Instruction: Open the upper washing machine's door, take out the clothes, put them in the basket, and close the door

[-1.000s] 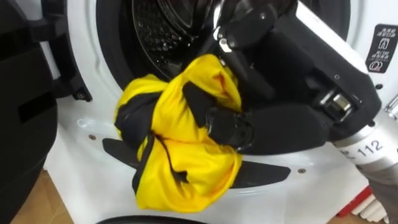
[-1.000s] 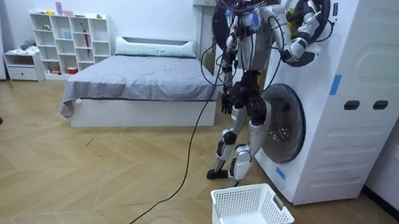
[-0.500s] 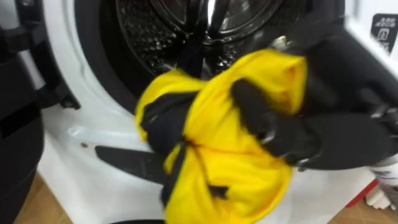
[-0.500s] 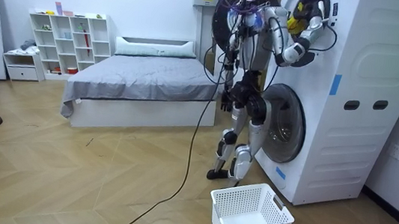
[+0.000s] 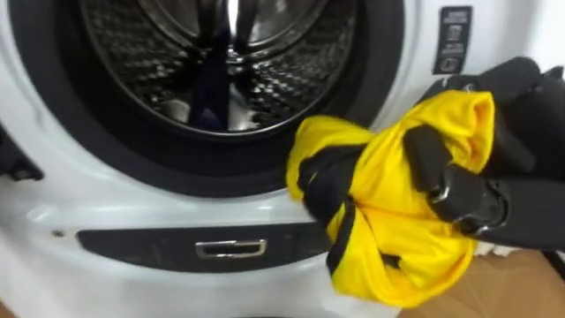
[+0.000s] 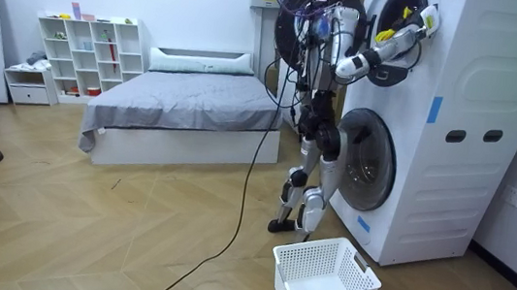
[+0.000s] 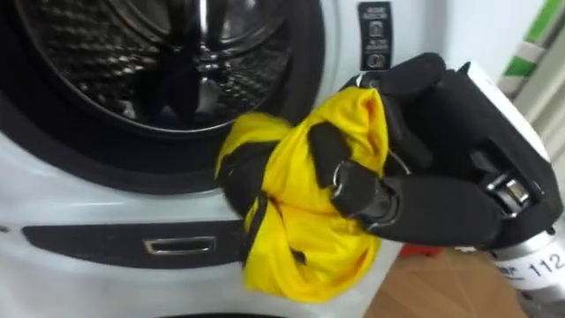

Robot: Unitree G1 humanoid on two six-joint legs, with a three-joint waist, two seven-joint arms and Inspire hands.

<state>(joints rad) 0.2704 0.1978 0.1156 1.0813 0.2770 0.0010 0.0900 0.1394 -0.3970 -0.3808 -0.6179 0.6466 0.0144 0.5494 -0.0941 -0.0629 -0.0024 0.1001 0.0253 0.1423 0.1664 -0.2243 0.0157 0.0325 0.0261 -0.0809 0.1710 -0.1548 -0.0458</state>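
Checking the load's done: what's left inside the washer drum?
The drum shows perforated metal and one dark shape, possibly a garment. The rim hides its floor. The yellow garment is outside, in the right hand.

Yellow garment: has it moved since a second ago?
Yes. The garment, gripped by the right hand, has shifted rightward, from the lower rim of the drum opening to its right edge.
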